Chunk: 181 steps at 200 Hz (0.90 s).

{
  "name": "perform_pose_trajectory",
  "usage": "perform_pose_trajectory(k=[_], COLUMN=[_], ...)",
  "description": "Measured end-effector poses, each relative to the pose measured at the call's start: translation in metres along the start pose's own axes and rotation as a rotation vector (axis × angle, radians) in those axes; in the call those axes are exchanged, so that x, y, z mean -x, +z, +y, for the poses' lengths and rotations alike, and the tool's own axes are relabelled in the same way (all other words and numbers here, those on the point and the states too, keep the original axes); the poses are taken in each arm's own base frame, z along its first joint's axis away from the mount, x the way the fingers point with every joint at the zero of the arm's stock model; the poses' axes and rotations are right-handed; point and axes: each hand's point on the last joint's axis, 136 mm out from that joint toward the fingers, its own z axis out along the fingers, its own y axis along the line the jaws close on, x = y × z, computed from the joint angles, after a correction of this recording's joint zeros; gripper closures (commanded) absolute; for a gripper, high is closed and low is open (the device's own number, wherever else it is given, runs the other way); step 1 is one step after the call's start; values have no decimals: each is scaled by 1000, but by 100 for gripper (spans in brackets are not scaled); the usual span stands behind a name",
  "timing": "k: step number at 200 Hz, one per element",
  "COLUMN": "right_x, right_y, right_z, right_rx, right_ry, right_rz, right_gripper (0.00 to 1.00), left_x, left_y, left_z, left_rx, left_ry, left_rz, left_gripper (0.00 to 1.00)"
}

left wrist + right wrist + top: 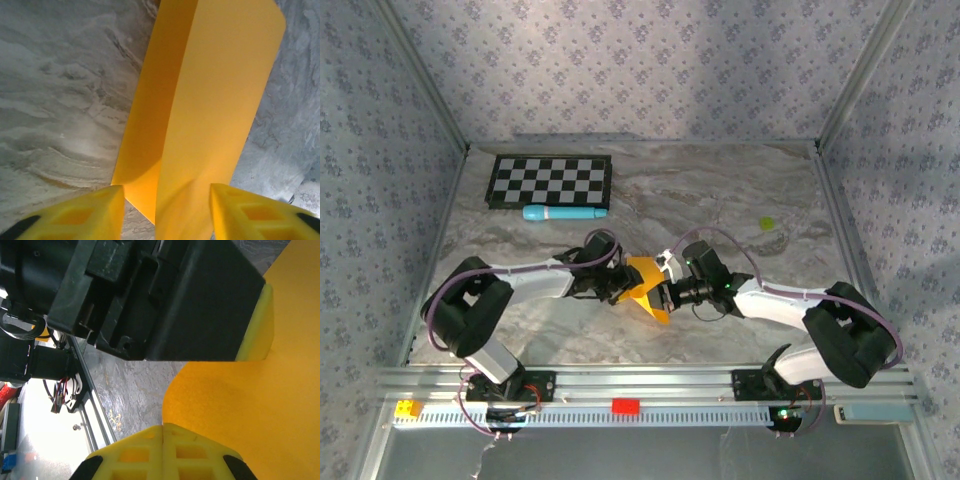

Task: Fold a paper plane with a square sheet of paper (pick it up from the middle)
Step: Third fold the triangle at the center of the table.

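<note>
The square sheet of paper (645, 275) is orange, folded and held up off the marble table at mid-front, between the two grippers. My right gripper (666, 294) comes in from the right and is shut on its edge; in the right wrist view the yellow fingertips (163, 440) meet and the paper (250, 410) spreads out beyond them. My left gripper (620, 285) reaches in from the left. Its yellow fingers (90, 215) stand apart, gripper (166, 210) open, with the creased paper (210, 100) rising between them. Its black body (165, 300) looms close in the right wrist view.
A black-and-white checkerboard (550, 181) lies at the back left with a light-blue cylinder (563, 213) just in front of it. A tiny yellow-green bit (767, 223) sits at the back right. Metal frame posts and the front rail (640, 380) bound the table.
</note>
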Motion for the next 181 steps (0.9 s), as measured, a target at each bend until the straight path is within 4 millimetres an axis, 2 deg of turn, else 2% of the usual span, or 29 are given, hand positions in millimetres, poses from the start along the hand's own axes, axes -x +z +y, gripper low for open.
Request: perform_pose_trajectory(k=[30,57,116,132,181], right_x=[-1,-5,-7,-5,-25], right_y=[1,2,-17,-21,0], right_z=[1,2,12,16,33], right_rx=[0,-15,-108,-164,-342], right_ry=[-4,-24,-119,-184,-456], right_rz=[5,31,21,-1,23], right_gripper=[91,74,57,48,43], left_x=[-1,1,2,3,4], left_y=[1,1,1,0,-2], left_z=[-3,-5,-6,-6,-8], left_rx=[-12,-18,-20,-21,-25], left_ry=[-6,-8,-10,-9,-7], left_rz=[2,-5,-11,-19,-27], left_gripper=[85,99,100,100,100])
